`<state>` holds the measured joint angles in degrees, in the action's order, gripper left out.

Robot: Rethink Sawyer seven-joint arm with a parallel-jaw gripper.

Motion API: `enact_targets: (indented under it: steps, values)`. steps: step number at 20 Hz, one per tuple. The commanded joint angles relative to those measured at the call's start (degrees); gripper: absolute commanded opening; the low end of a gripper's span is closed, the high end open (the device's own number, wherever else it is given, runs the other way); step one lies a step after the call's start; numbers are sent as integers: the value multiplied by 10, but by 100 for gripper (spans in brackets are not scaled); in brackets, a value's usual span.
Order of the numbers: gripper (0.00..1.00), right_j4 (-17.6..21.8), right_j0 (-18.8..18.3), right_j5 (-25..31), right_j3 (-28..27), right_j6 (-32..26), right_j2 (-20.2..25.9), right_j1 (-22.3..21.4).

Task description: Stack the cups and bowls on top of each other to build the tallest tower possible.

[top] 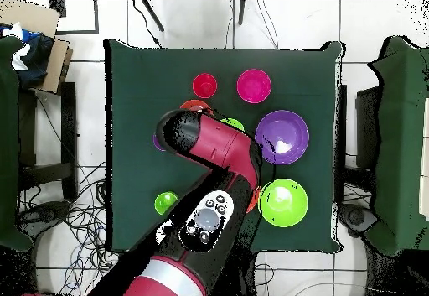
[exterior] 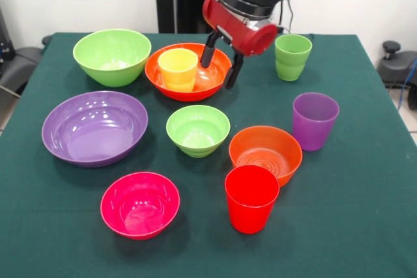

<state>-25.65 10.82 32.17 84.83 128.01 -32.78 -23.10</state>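
the gripper [exterior: 221,67] is hovering over the right side of the large orange bowl [exterior: 189,77], its two dark fingers [exterior: 208,50] spread apart and holding nothing. the yellow cup [exterior: 178,68] is standing upright inside that bowl, just beside the fingers. the light green cup [exterior: 292,56] is sitting near the table's far right, the purple cup [exterior: 315,120] and red cup [exterior: 251,198] nearer the camera. the remaining bowls are lying separately on the green cloth [exterior: 365,213], nothing stacked
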Motion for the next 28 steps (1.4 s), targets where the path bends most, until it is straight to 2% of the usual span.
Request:
enact_targets:
  steps: [1, 17, 28]
  values:
    - [100, -14, 3, -4, -26, 131, 38, 36]
    - [100, -27, 29, 102, -88, 192, 18, 28]
    - [100, -32, 31, 104, -142, 241, 4, 67]
